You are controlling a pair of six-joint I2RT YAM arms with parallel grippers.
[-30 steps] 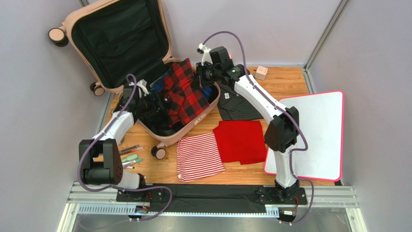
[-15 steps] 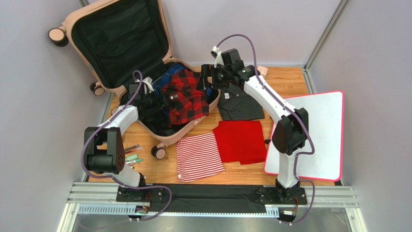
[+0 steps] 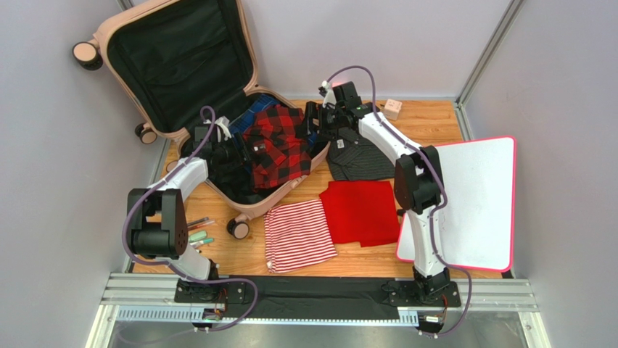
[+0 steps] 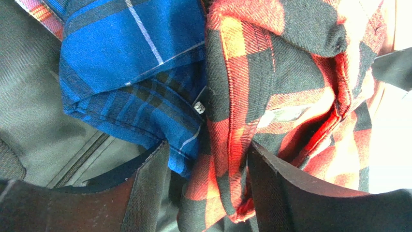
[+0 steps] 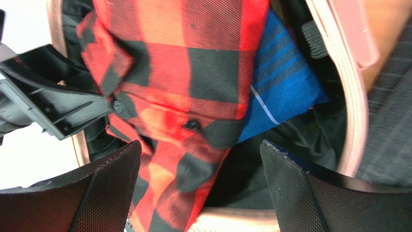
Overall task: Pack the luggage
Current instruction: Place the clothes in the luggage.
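Both the left tool [image 4: 207,150] and the right tool [image 5: 199,147] now stand parted, empty — the red plaid shirt [image 3: 279,145], released, lies packed in the luggage [image 3: 174,65] at the far-left corner of the worktop [image 3: 428,119].

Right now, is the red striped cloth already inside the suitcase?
No, the striped cloth lies on the table outside the suitcase, beside the plain red cloth.
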